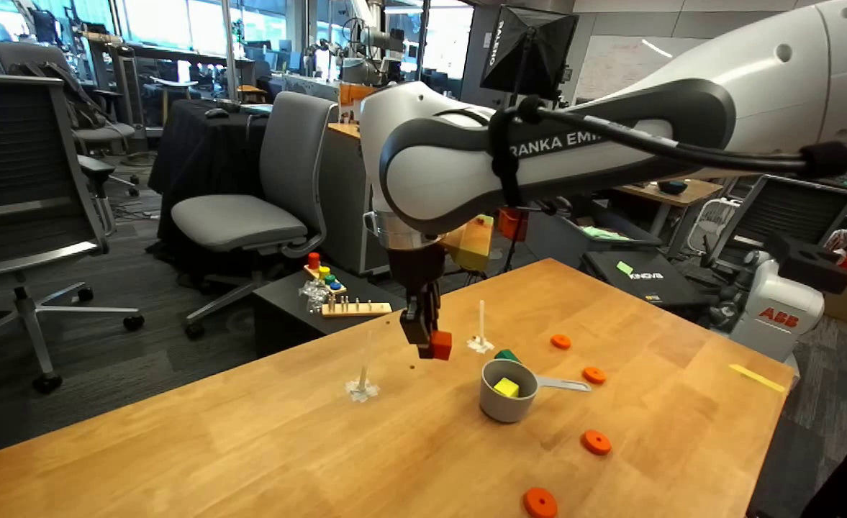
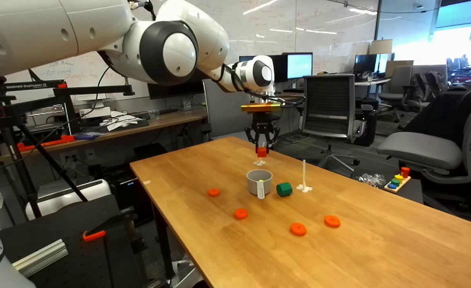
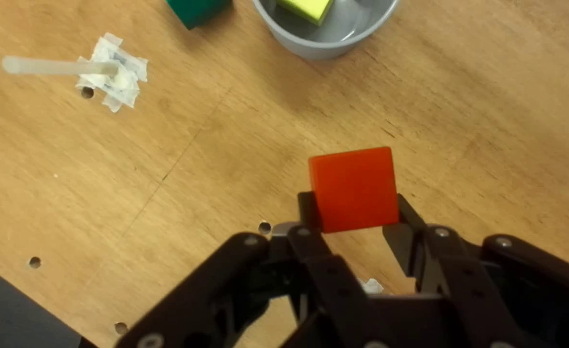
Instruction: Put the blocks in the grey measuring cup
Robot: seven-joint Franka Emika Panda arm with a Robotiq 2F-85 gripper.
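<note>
Left of the claw (image 3: 354,211) in the wrist view, a pale post (image 3: 57,66) rises from the bench (image 3: 226,164); a wide swing might clip it. Ahead of the claw, the green block (image 3: 197,9) lies just beside the grey measuring cup (image 3: 319,51); a low approach could shove either. The yellow block (image 3: 308,7) inside might deflect a drop. The claw pinches the red block (image 3: 354,186), jaws parted just its width; how firmly is hard to tell, and releasing short would likely miss.

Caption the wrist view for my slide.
The gripper holds a red block above the table; a yellow block sits in the grey cup.
</note>
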